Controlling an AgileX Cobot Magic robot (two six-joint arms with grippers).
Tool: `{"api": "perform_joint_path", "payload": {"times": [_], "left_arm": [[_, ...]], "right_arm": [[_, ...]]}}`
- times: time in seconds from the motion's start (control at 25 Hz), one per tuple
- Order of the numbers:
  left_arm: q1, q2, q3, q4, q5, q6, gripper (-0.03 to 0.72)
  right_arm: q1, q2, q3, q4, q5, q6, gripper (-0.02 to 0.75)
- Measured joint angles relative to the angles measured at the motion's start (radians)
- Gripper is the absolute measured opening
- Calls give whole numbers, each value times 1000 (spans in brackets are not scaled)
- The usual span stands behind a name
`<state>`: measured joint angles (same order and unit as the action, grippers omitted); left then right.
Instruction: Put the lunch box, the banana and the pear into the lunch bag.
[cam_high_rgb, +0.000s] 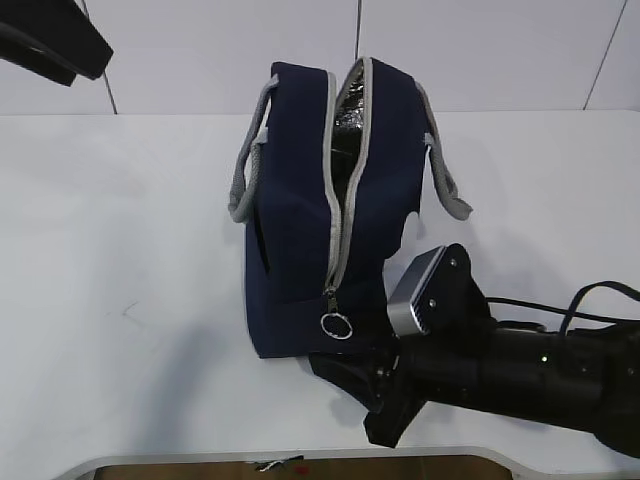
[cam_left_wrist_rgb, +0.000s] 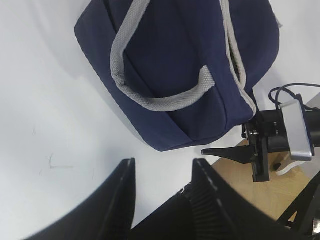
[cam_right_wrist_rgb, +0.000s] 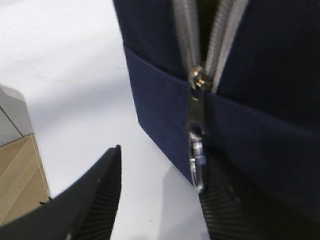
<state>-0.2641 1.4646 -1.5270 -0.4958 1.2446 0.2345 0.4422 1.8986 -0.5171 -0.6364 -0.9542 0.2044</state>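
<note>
Bag (cam_high_rgb: 300, 230) lies on its side on the white table (cam_high_rgb: 120, 250), zip mostly undone, opening gaping at the far end with silvery lining showing. Slider and ring pull (cam_high_rgb: 337, 325) sit at the near end of the bag. Grey handles (cam_high_rgb: 243, 160) flop out on both sides.

My right gripper (cam_right_wrist_rgb: 160, 195) is down at the bag's near end, jaws spread fairly wide, holding nothing. One finger (cam_right_wrist_rgb: 95, 195) is clear on the table, the other is right behind the ring pull (cam_right_wrist_rgb: 196, 160); can't tell if it touches.

My left gripper (cam_left_wrist_rgb: 162, 185) hovers off the bag's side, jaws part open, empty, well apart from the fabric.

Box, banana, pear: not visible in any view.
</note>
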Motion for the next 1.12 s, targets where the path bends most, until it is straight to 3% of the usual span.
{"api": "perform_joint_path", "payload": {"times": [0.72,1.12], "left_arm": [[0,0,0,0,0,0,280],[0,0,0,0,0,0,279]], "right_arm": [[0,0,0,18,0,0,405],[0,0,0,42,0,0,208]]}}
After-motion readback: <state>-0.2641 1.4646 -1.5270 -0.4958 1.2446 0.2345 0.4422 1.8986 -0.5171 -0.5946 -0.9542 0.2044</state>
